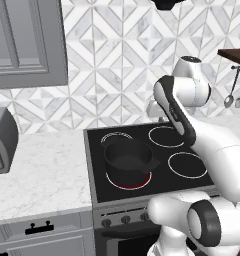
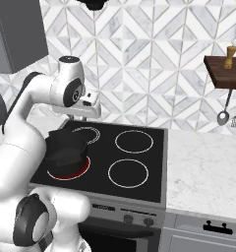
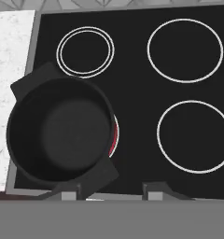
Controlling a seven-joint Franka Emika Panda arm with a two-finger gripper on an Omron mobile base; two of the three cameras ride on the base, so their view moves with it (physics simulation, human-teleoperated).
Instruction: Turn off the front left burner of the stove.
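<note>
Arm folded high, pincer (image 3: pixel 111 190) downward, fingers apart, empty.

The arm (image 1: pixel 217 145) is built of smooth, rounded white segments. Dark grey to black bands and round caps are seen at the joints. A black strip is carried along one link. Two small dark finger tips (image 3: pixel 72 190) are seen on the gripper (image 3: pixel 115 192).

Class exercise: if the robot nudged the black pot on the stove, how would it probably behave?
The black pot looks wide, low and empty, so it would probably slide across the smooth glass of the stove rather than tip. Its thick walls suggest some weight.
</note>
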